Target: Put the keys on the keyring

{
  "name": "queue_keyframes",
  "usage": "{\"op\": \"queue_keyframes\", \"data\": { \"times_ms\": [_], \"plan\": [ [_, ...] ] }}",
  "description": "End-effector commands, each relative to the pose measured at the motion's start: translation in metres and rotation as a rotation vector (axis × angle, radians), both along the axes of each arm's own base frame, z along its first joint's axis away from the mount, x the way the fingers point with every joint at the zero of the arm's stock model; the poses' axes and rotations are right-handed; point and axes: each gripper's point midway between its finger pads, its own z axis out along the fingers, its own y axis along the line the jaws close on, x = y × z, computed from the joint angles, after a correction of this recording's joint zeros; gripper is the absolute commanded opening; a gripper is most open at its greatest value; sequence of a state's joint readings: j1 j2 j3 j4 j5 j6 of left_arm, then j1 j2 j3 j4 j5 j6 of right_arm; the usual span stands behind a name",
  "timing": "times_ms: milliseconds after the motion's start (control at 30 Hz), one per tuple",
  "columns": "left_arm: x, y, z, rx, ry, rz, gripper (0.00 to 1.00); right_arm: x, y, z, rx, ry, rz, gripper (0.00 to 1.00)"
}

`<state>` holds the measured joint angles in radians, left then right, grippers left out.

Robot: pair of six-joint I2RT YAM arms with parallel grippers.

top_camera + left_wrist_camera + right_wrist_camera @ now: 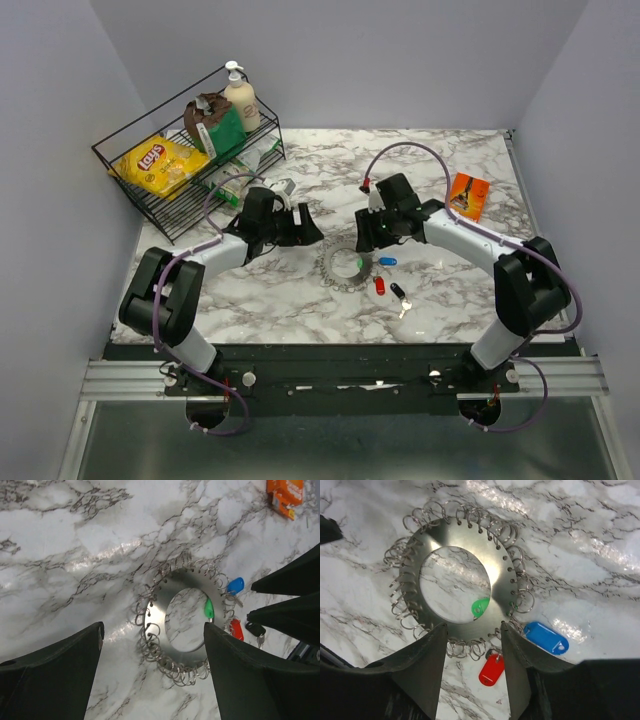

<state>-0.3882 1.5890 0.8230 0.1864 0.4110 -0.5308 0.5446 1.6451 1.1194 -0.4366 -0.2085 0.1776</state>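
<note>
- Marble-patterned table (pixel 300 300) under both my arms, with grey walls around it.
- The keyring (pixel 338 266) lies flat on the marble between my two grippers. It is a grey metal disc with an open centre and small wire loops all round its rim.
- My left gripper (pixel 300 228) hangs to the left of the keyring with its jaws spread wide and nothing held. From its wrist camera the keyring (pixel 182 622) lies below, between the two fingers (pixel 60 675).
- My right gripper (pixel 375 235) hangs just right of the keyring, jaws partly apart and gripping nothing. Its fingertips (pixel 427 652) straddle the near rim of the keyring (pixel 455 580). I cannot tell whether they touch it.
- A green tag (pixel 480 607) sits inside the keyring's open centre, against the inner edge. I cannot tell whether it is hooked on.
- The blue key (pixel 546 637) lies just outside the keyring's rim on the right.
- The red key (pixel 491 670) lies beside the blue one, also just off the rim.
- The black key (pixel 398 292) lies just beyond the red one, farther from the keyring.
- A wire basket (pixel 125 190) of groceries stands well apart from the keyring, far left.
- An orange packet (pixel 467 195) lies well apart, far right.
</note>
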Motion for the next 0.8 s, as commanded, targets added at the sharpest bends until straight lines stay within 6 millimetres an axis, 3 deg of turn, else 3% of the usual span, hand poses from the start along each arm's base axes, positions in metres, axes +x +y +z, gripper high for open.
{"op": "queue_keyframes", "data": {
  "times_ms": [0,333,567,767],
  "plan": [
    [-0.010,0.011,-0.018,0.056,0.032,0.009,0.87,0.009,0.025,0.014,0.072,-0.018,0.078,0.56],
    [-0.014,0.003,-0.039,0.034,0.067,-0.035,0.64,0.013,0.060,0.026,0.207,0.001,0.159,0.54],
    [0.001,-0.002,-0.044,0.060,0.067,-0.049,0.63,0.016,0.087,0.031,0.286,0.043,0.186,0.50],
    [0.006,-0.005,-0.050,0.068,0.082,-0.067,0.59,0.029,0.103,0.024,0.306,0.079,0.162,0.39]
  ]
}}
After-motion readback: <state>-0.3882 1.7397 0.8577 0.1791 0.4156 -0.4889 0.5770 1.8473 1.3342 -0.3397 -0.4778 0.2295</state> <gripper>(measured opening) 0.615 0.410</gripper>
